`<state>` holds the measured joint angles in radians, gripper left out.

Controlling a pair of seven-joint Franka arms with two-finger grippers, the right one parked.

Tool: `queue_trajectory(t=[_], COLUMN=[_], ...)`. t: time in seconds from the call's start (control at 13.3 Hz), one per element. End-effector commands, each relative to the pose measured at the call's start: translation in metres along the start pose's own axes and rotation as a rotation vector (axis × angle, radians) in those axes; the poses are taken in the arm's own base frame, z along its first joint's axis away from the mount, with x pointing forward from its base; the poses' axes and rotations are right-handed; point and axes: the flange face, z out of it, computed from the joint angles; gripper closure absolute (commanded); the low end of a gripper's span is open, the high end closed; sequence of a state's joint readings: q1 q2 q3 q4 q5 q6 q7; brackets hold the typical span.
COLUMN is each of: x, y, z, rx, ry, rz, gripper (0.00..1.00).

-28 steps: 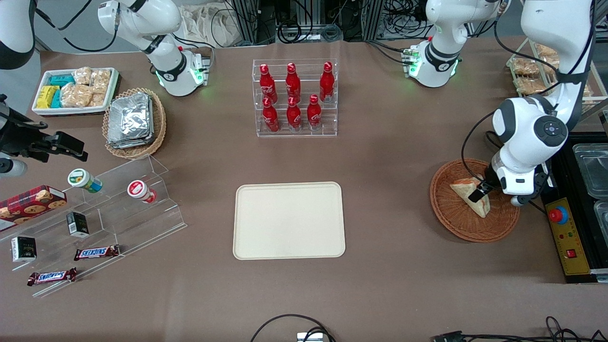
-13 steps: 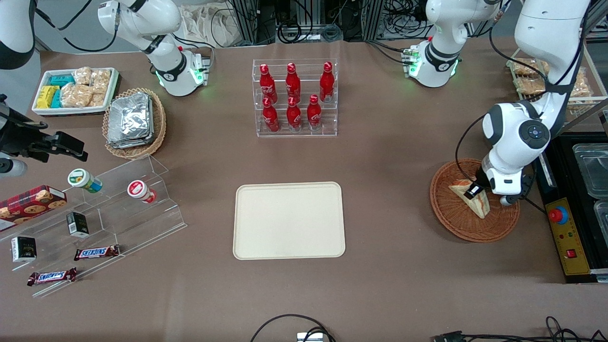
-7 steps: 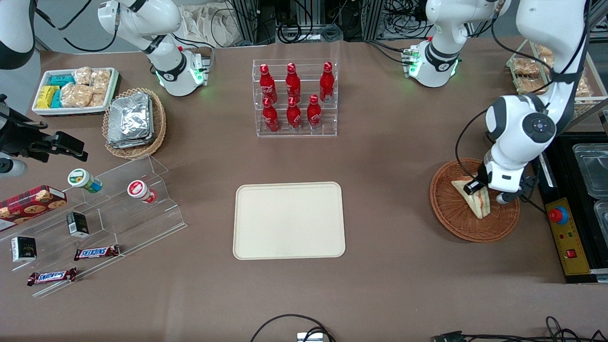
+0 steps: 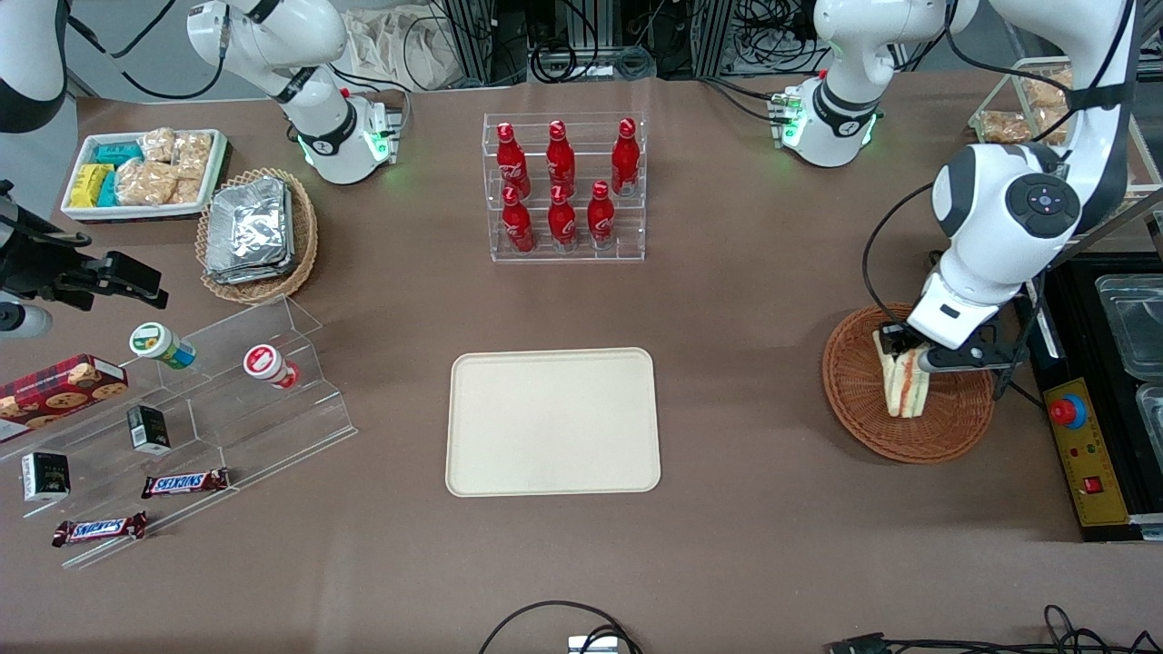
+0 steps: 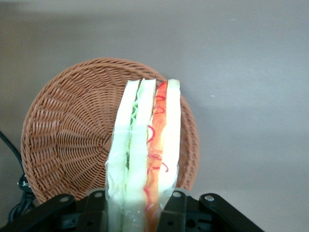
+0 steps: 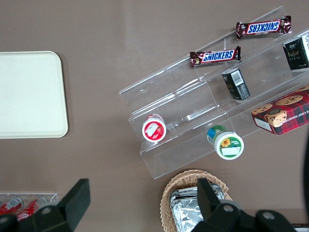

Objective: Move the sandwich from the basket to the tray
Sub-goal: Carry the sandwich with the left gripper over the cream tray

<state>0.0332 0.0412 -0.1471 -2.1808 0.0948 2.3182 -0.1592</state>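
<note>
The left gripper (image 4: 909,350) clamps the triangular wrapped sandwich (image 4: 904,389) above the reddish-brown wicker basket (image 4: 863,413); the cream-beige rectangular tray (image 4: 552,421) lies well apart, toward the parked arm's end.

My gripper (image 4: 909,352) hung above the basket (image 4: 854,400), clamped on the sandwich (image 4: 903,389), which stood on edge over it. Basket sat toward my working end; the tray (image 4: 552,421) lay mid-table, well apart.
</note>
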Motion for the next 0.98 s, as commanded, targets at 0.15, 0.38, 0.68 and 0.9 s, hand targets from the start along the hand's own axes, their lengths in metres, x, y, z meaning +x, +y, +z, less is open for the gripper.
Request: queue_trajectory(t=[0.15, 0.38, 0.68, 0.9], x=[0.023, 0.035, 0.046, 0.049], y=[0.066, 0.118, 0.195, 0.252], z=[-0.065, -0.098, -0.117, -0.107], rx=[-0.018, -0.036, -0.096, -0.084], ry=[-0.008, -0.045, -0.061, -0.040], rz=[0.045, 0.037, -0.016, -0.022], gripper=[0.69, 0.69, 0.69, 0.69])
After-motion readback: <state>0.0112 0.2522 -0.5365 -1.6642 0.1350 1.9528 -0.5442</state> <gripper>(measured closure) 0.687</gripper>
